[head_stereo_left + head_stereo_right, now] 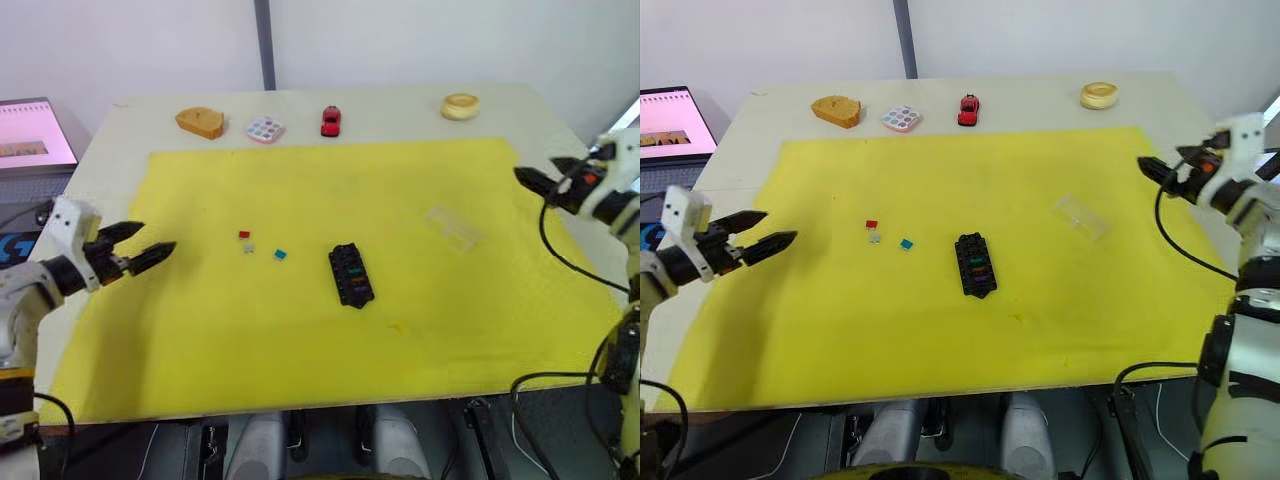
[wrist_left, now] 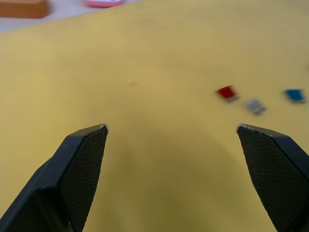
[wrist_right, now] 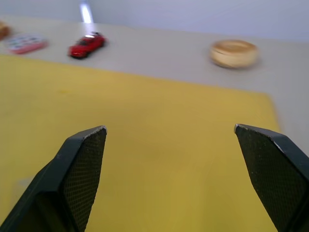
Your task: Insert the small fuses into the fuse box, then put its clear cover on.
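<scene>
Both hands (image 1: pixel 150 241) (image 1: pixel 527 175) wide over yellow mat (image 1: pixel 330 340)

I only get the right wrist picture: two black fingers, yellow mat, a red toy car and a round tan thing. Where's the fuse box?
Observer: The fuse box lies near the middle of the yellow mat, nearer the robot than the car.
Operator: Any fuses loose?
Observer: Three lie on the mat to the box's left: a red fuse, a grey fuse and a teal fuse.
Operator: And the lid?
Observer: The clear cover rests on the mat to the right of the box, apart from it.
Operator: What's the other arm doing?
Observer: The left gripper hovers open at the mat's left edge, holding nothing.
</scene>
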{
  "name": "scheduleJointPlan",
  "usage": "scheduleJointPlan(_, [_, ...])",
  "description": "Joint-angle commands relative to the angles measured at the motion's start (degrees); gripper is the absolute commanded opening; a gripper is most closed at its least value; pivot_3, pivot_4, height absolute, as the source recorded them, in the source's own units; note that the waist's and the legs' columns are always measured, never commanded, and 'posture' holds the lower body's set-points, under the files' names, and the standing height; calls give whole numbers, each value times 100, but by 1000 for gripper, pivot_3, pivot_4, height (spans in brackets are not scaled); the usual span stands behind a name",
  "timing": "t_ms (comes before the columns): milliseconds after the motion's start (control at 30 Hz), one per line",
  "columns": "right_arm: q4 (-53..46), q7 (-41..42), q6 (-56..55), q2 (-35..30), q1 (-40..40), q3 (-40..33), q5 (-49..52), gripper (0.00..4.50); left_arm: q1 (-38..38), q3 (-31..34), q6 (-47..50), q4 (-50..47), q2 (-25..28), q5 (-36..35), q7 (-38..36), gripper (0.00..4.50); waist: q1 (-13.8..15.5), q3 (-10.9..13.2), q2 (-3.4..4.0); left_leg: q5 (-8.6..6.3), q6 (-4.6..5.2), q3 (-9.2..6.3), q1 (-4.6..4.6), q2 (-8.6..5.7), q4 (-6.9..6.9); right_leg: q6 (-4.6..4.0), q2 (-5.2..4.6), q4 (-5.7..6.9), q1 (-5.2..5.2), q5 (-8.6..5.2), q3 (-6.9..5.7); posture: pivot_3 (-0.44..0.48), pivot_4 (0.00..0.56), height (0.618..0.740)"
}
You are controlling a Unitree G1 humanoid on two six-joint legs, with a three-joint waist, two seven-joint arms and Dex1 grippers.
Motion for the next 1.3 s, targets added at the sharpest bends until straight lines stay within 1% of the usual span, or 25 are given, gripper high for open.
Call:
scheduleJointPlan(33, [-1629, 498, 813, 225, -46, 465, 294, 4458, -437, -487, 323, 49, 69, -95, -434, 4500, 4, 0, 0, 1, 1, 0, 0, 1, 0, 0, 2, 0, 0, 0, 0, 0, 150, 740])
scheduleJointPlan(133, [-2957, 715, 1623, 476, 94, 847, 631, 4458, -854, -923, 472, 409, -125, -16, -661, 4500, 42, 0, 0, 2, 4, 0, -2, 2, 10, 1, 6, 7, 2, 0, -1, 0, 150, 740])
scheduleJointPlan(200, [-3645, 704, 1968, 674, 156, 1033, 821, 4458, -1088, -1197, 481, 723, -228, 109, -791, 4500, 53, -1, -2, 3, 5, -4, -2, 1, 14, 1, 7, 6, 4, 0, -1, 0, 150, 740])
scheduleJointPlan(300, [-4137, 511, 2285, 1024, 169, 944, 1159, 4458, -1468, -1454, 566, 1287, -408, 250, -872, 4500, 54, -1, -5, 3, 5, -8, -3, 1, 20, 1, 10, 7, 8, -1, -2, 0, 150, 740])
scheduleJointPlan(400, [-4534, 454, 2440, 1121, 365, 1049, 1244, 4458, -1838, -1637, 712, 1810, -658, 267, -1057, 4500, 111, -2, -8, 3, 5, -11, -6, -1, 22, 1, 11, 8, 8, -1, -4, 0, 150, 740])
scheduleJointPlan(600, [-4754, 135, 2438, 1220, 602, 988, 1274, 4458, -2303, -1786, 414, 2592, -1003, 533, -1155, 4500, 175, -3, -8, 2, 5, -11, -4, -1, 28, 0, 10, 12, 9, 0, -3, 0, 150, 740])
scheduleJointPlan(800, [-4965, -127, 2460, 1261, 785, 891, 1375, 4458, -2521, -1984, 242, 2928, -1249, 785, -1442, 4500, 187, -4, -9, 3, 5, -13, -4, -3, 29, 0, 9, 15, 11, 0, -4, 0, 150, 740])
scheduleJointPlan(933, [-4984, -275, 2434, 1282, 878, 860, 1407, 4458, -2733, -2153, 287, 3178, -1445, 981, -1576, 4500, 207, -4, -9, 3, 5, -17, -4, -7, 32, 0, 6, 17, 14, 0, -5, 0, 150, 740])
scheduleJointPlan(1067, [-5087, -356, 2472, 1282, 959, 853, 1476, 4458, -2919, -2466, 889, 3285, -1517, 1086, -2040, 4500, 214, -4, -9, 3, 6, -20, -4, -10, 32, 0, 4, 17, 16, 0, -6, 0, 150, 740])
scheduleJointPlan(1133, [-5105, -391, 2481, 1288, 972, 856, 1493, 4458, -3027, -2475, 1046, 3428, -1610, 1126, -2082, 4500, 204, -4, -9, 3, 8, -20, -4, -10, 32, 1, 4, 17, 16, 0, -6, 0, 150, 740])
scheduleJointPlan(1300, [-5271, -420, 2553, 1219, 1072, 919, 1523, 4458, -3345, -2202, 1011, 4199, -1895, 1197, -1818, 4500, 230, -5, -10, 4, 11, -22, -3, -11, 34, 1, 5, 17, 21, -1, -6, 0, 150, 740])
